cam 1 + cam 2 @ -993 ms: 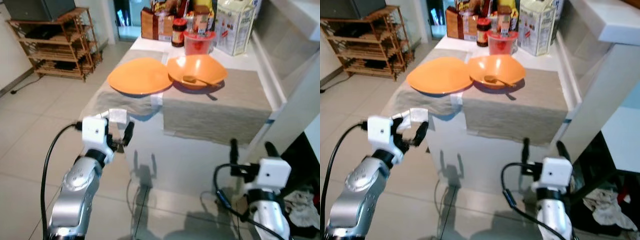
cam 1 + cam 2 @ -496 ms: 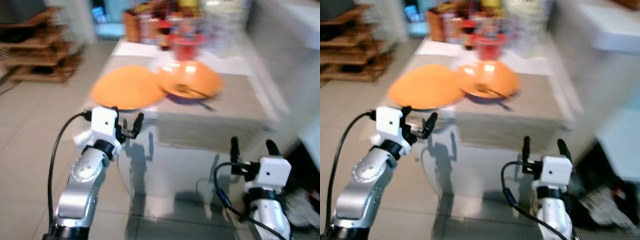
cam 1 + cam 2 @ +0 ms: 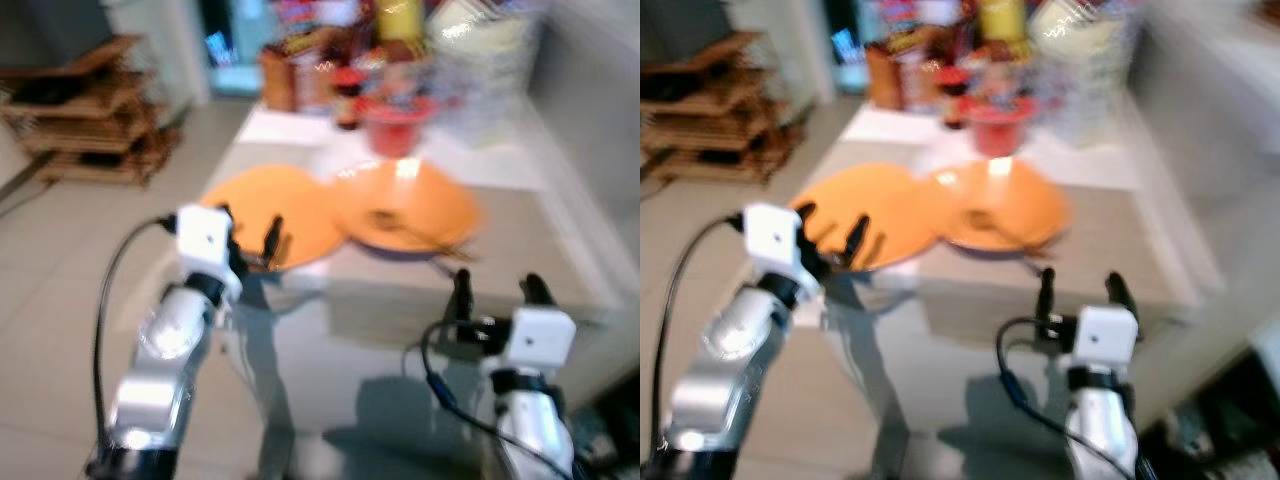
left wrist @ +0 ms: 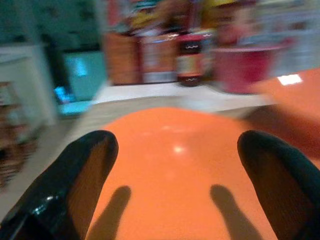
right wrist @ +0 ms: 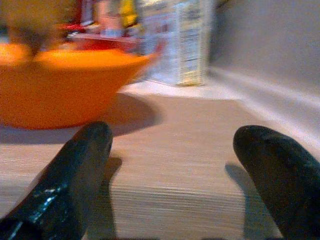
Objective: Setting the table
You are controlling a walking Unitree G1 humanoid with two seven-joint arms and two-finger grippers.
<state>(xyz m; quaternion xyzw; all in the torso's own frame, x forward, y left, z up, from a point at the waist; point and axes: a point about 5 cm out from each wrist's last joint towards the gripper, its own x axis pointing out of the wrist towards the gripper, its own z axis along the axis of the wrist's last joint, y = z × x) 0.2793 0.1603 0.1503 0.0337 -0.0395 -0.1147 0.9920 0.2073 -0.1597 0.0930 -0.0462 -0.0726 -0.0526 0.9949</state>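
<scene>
On the mat-covered counter (image 3: 520, 250), the orange plate (image 3: 285, 210) is approached at nine o'clock of the orange bowl (image 3: 410, 205) by the left gripper (image 3: 250, 235), fingers spread wide for its rim, while the right gripper (image 3: 492, 290) is held wide at the near edge.

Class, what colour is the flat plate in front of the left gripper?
Orange. The plate shows best in the left wrist view, between the open left gripper.

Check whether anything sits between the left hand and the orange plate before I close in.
Nothing visible does. The left hand is open at the near edge of the orange plate, and the left wrist view shows bare plate surface straight ahead between its fingers. The orange bowl lies beside the plate, off the hand's line.
</scene>
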